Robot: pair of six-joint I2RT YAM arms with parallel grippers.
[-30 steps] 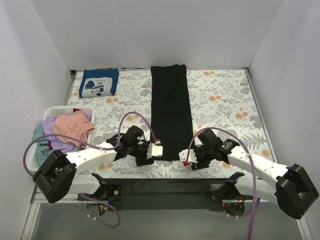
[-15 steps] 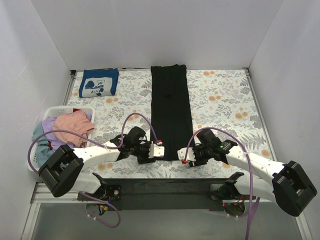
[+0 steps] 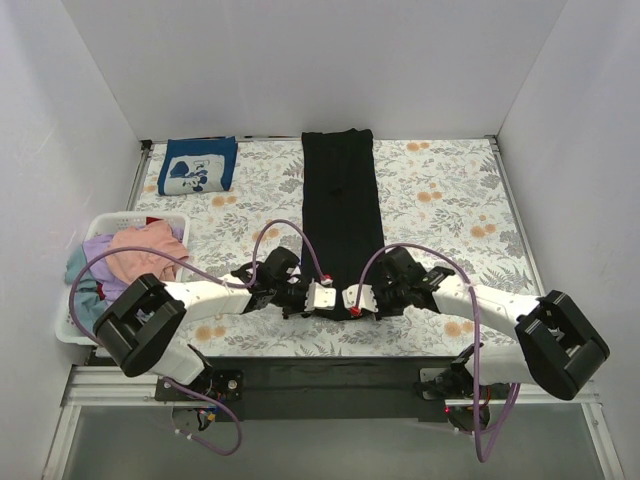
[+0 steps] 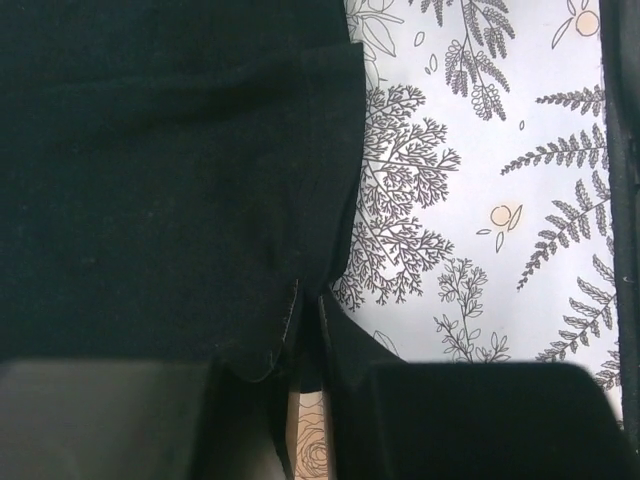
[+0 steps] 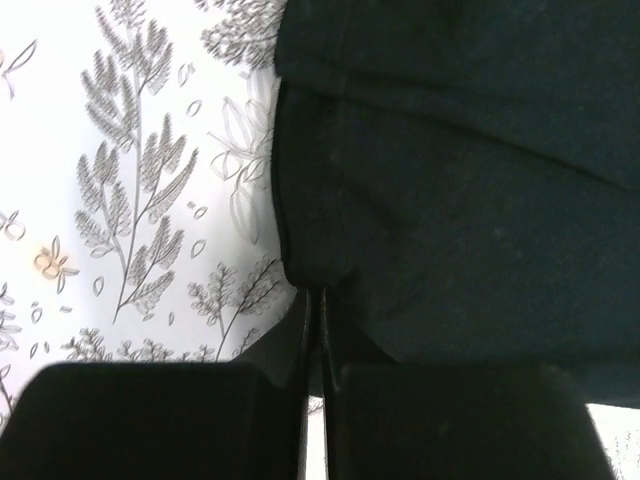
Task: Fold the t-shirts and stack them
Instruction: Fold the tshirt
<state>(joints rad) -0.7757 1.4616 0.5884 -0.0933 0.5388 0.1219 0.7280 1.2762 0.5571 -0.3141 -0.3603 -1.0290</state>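
A black t-shirt lies as a long narrow strip down the middle of the floral cover, from the far edge to the near edge. My left gripper is shut on its near left corner. My right gripper is shut on its near right corner. In the left wrist view the hem of the black t-shirt runs into the closed left gripper. In the right wrist view the edge of the black t-shirt is pinched in the right gripper. A folded navy t-shirt with a white print lies at the far left.
A white basket stands at the left edge with a pink tee, a lavender one and a teal one heaped in it. The floral table cover is walled by white panels on three sides. A black bar runs along the near edge.
Both grippers moved inward onto the near end of the black t-shirt and went from open to shut on its corners.
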